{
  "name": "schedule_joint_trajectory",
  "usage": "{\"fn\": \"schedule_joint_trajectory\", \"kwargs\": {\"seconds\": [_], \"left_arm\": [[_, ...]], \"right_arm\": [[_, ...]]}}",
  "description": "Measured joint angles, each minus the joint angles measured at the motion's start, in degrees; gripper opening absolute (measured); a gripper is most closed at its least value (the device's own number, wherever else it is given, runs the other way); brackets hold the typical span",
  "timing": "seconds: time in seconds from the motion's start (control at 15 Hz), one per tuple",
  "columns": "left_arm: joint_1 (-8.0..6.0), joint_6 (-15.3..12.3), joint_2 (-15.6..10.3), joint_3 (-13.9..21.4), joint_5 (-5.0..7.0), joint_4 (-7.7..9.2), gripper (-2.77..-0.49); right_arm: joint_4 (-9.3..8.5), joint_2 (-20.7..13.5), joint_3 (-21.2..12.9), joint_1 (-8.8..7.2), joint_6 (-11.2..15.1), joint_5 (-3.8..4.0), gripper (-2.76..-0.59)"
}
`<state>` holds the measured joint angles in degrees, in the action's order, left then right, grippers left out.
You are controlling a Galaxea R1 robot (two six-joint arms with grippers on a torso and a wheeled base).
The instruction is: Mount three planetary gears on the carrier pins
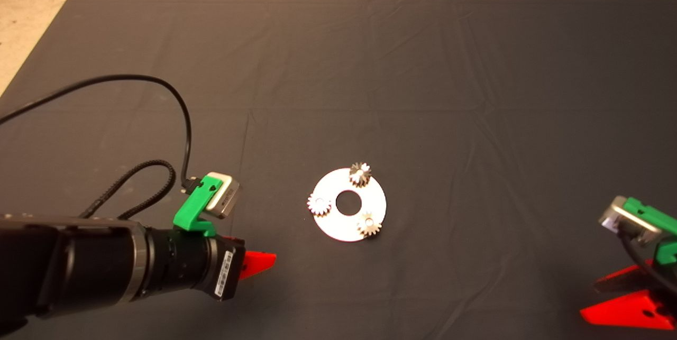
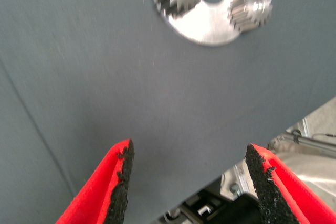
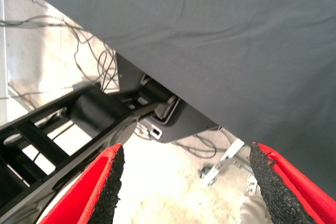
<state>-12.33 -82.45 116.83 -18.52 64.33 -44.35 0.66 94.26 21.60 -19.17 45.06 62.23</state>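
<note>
Dark mat [image 1: 423, 65]: three planetary gears [image 1: 359, 174] apparently seated on carrier pins [image 2: 256, 5], ahead of left gripper [image 2: 186, 182], released, empty; right gripper [image 3: 186, 187] likewise.

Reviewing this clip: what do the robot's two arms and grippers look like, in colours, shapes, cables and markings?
The left arm is a black cylinder with a white label near the wrist. A green bracket carries a silver camera box, with a black cable looping away. The left gripper has red wedge fingers with rough black pads. The right gripper has matching red fingers, black pads and green bracket.

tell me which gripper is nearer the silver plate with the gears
Left. The left gripper sits open beside the plate, lower left of it; the right gripper waits open at the mat's lower right edge.
</note>
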Motion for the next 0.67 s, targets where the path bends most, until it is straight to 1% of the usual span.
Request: {"fn": "schedule_joint_trajectory", "kwargs": {"seconds": [0.07, 0.13, 0.2, 0.27, 0.33, 0.4, 0.53, 0.6, 0.67], "left_arm": [[0.48, 0.00, 0.26, 0.00, 0.57, 0.00, -1.80], [0.92, 0.17, 0.52, 0.00, 0.90, -0.02, -1.80], [1.70, 0.39, 0.85, 0.00, 1.46, -0.05, -1.80], [2.73, 0.70, 1.62, 0.00, 2.18, 0.00, -1.80], [3.46, 0.81, 2.46, 0.00, 2.27, 0.00, -1.80], [3.58, 0.83, 2.68, 0.00, 2.26, 0.02, -1.80], [3.58, 0.83, 2.54, 0.00, 2.60, 0.00, -1.80], [3.60, 0.83, 2.54, 0.00, 2.69, 0.00, -1.80], [3.63, 0.83, 2.50, 0.00, 2.82, 0.00, -1.80]], "right_arm": [[1.46, 0.69, 0.00, 1.36, 1.02, 0.33, -1.61], [2.84, 1.22, 0.00, 1.59, 1.75, 0.39, -1.61], [3.67, 1.92, 0.00, 1.86, 2.24, 0.37, -1.61], [4.89, 2.63, 0.04, 3.07, 2.40, 0.37, -1.61], [6.15, 3.58, 0.11, 4.96, 3.04, 0.57, -1.61], [7.37, 4.72, 0.11, 5.92, 4.49, 0.59, -1.61], [10.26, 8.34, 0.20, 6.83, 7.41, 0.63, -1.61], [11.41, 9.78, 0.22, 7.45, 8.23, 0.51, -1.61], [11.73, 10.01, 0.22, 7.58, 8.63, 0.41, -1.61]]}}
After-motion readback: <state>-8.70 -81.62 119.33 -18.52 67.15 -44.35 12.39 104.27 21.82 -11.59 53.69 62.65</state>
